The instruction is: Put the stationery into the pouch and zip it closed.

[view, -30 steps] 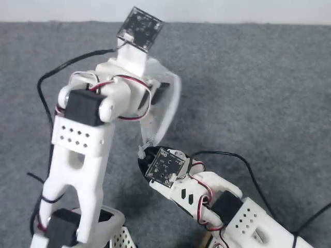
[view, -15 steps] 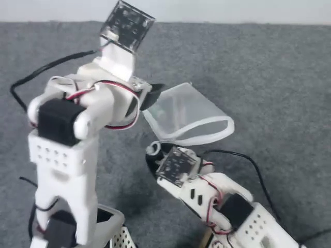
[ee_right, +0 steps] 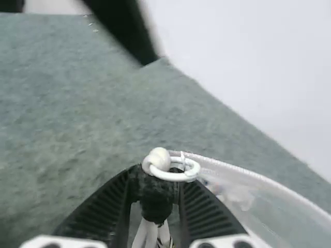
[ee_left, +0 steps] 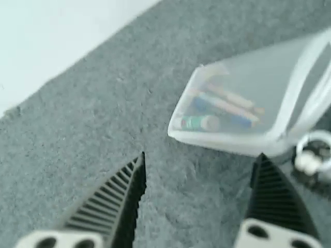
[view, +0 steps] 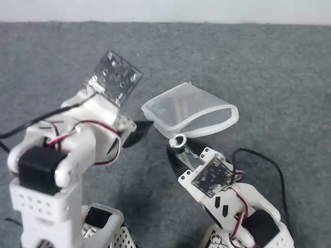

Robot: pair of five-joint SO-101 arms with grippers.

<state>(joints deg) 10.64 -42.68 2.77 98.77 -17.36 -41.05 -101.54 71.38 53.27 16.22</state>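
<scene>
High view: right pincer (view: 177, 149) pinches the zip pull (view: 179, 140) of the pouch (view: 191, 111); left pincer (ee_left: 200, 160) gapes over grey mat (view: 269, 67).

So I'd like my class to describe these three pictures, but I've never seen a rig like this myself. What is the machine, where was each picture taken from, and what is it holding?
The machine is two small white robot arms, a left arm and a right arm, standing side by side on a grey carpet-like surface. Each arm ends in a gripper with two black ridged fingers.

The high view comes from a fixed camera looking down on both arms. The other two pictures come from cameras on the arms' wrists, each looking out along its own fingers.

In front of the arms is a translucent pouch with pens inside it. The right gripper is shut on the pouch's zip pull, whose white ring sticks out above the fingers. The left gripper is open and holds nothing, with the pouch just beyond it.
</scene>
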